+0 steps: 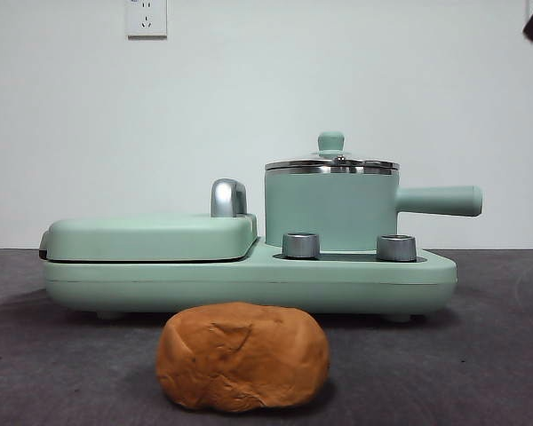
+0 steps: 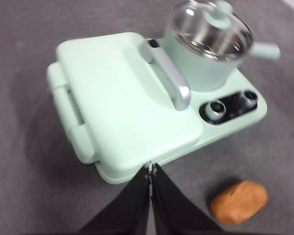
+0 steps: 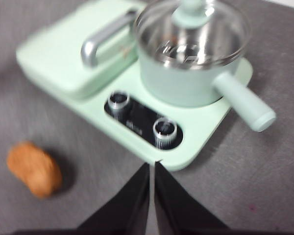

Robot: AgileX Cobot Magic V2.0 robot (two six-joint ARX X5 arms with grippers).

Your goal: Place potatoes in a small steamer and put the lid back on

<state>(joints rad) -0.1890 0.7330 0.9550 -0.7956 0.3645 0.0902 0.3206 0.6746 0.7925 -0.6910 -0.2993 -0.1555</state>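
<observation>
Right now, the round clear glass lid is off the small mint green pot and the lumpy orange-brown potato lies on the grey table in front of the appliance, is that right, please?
Not quite: the round clear glass lid sits on the small mint green pot, as the front view shows. The lumpy orange-brown potato does lie on the grey table in front of the appliance.

lid on steamer | potato on table before cooker
</observation>
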